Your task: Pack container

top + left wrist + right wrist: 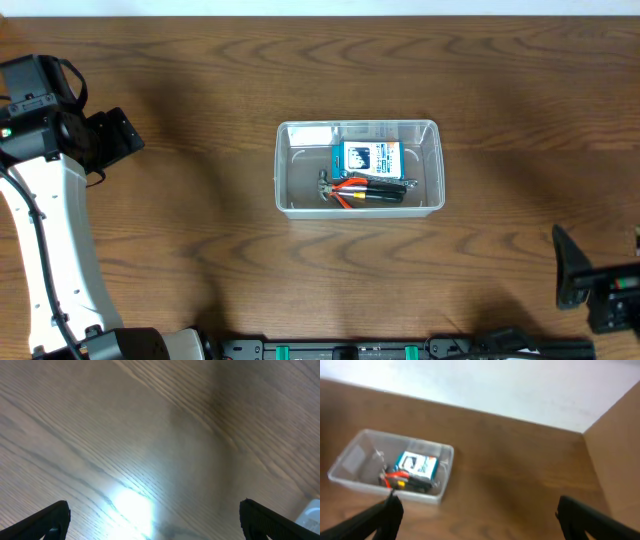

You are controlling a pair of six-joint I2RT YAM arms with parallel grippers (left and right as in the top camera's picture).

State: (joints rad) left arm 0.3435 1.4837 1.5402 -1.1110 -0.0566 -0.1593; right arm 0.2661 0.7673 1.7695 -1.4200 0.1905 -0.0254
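From overhead, you see the container point(283, 185) in the middle of the counter point(500, 90). It holds a blue-and-white box point(365, 158) beside orange-handled tools point(362, 190), probably pliers; their heads are hard to make out. In your left wrist view the left claw point(154, 510) is spread wide over glare-washed wood grain, its tips cut off at the bottom edge. Your right wrist view is blurred: the right claw point(479, 505) is spread, the container sits well apart ahead-left, and a white wall point(520, 385) rises beyond the counter.
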